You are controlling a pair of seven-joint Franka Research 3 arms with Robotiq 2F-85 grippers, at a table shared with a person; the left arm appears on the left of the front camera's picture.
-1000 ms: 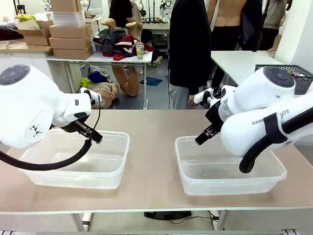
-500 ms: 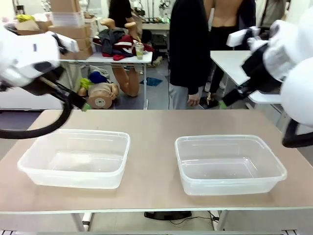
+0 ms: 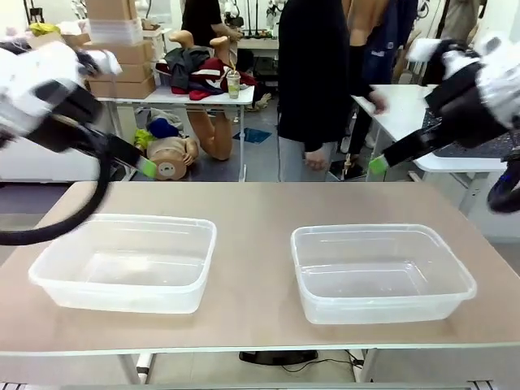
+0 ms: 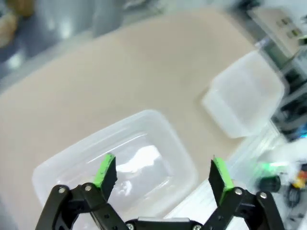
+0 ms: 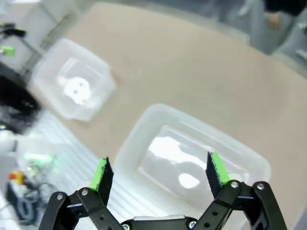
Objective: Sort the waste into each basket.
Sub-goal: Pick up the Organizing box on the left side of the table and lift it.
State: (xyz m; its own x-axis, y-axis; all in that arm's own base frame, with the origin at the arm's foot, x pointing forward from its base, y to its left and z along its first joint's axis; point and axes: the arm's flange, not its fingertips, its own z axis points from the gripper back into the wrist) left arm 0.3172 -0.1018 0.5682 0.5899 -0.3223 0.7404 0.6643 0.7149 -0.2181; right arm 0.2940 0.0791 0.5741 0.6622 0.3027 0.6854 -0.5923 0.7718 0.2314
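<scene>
Beige table (image 3: 252, 203) is taken as reference. A person in dark clothing (image 3: 313, 73) is seen standing just behind its far edge, near the middle. Well beyond the far left corner, stacked cardboard boxes (image 3: 130, 81) are noted on a white bench (image 3: 162, 99). On the same bench, a heap of red and dark clothes (image 3: 195, 69) is piled, with a drink cup (image 3: 233, 83) set against it. A white side table (image 3: 398, 101) is seen beyond the far right corner.

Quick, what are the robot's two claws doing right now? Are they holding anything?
Left gripper: open, holding nothing.
Right gripper: open, holding nothing.
</scene>
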